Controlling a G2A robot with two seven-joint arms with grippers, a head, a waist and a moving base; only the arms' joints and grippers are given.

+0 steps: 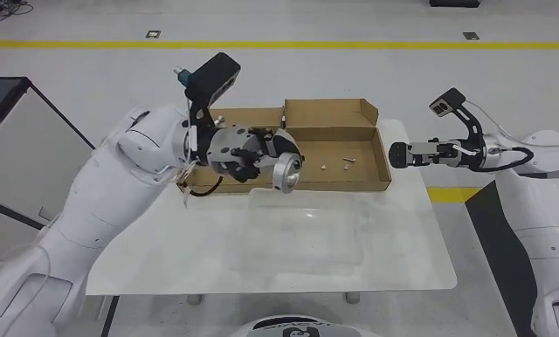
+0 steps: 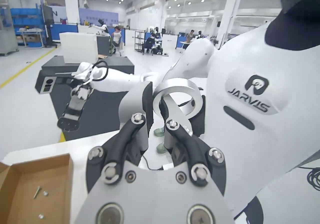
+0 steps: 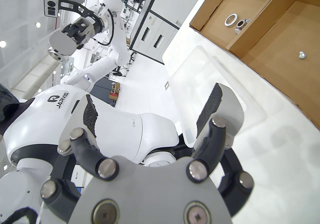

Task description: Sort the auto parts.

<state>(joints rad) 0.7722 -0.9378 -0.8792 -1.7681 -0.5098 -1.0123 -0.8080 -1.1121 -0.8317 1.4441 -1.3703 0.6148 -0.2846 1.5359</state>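
My left pincer [image 2: 155, 99] clenches a metal ring [image 2: 172, 84], not yet sorted; my right pincer [image 3: 152, 107] hangs released beside the cardboard boxes [image 3: 213, 6], where several small parts [image 3: 231, 20] already lie.

two metal rings [image 2: 172, 83], two cardboard boxes [image 1: 330, 132], one clear tray [image 1: 306, 237].

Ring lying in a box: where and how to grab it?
Probably from straight above: the ring lies flat, walled in by the box. Pinch its rim, one claw finger in the hole, on the side away from the smaller part.
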